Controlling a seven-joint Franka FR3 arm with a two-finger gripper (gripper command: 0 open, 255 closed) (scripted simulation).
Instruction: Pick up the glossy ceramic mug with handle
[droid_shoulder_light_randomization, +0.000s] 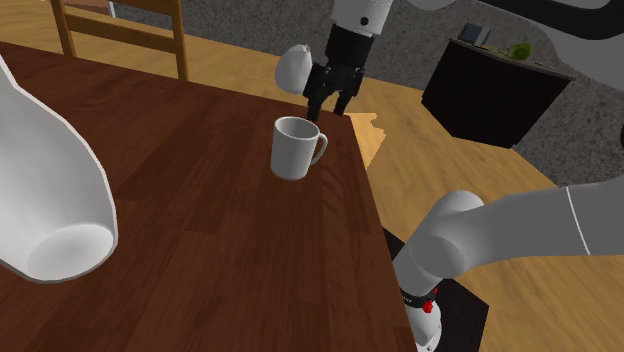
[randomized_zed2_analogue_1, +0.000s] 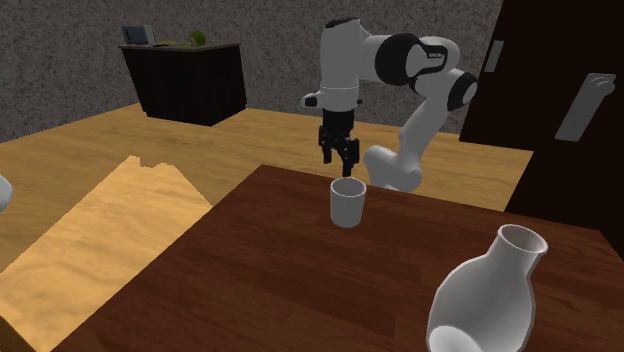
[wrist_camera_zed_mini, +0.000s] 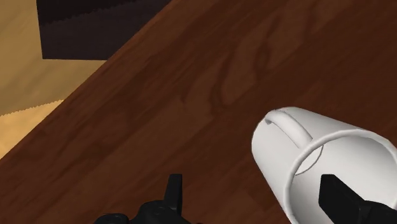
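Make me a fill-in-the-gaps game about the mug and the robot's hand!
1. The mug on the wooden table is coloured ____.
2. The mug stands ____, with its opening facing up.
3. The black hand hangs ____ the mug, not touching it.
4. The hand's two fingers are ____, holding nothing.

Missing words: white; upright; above; open.
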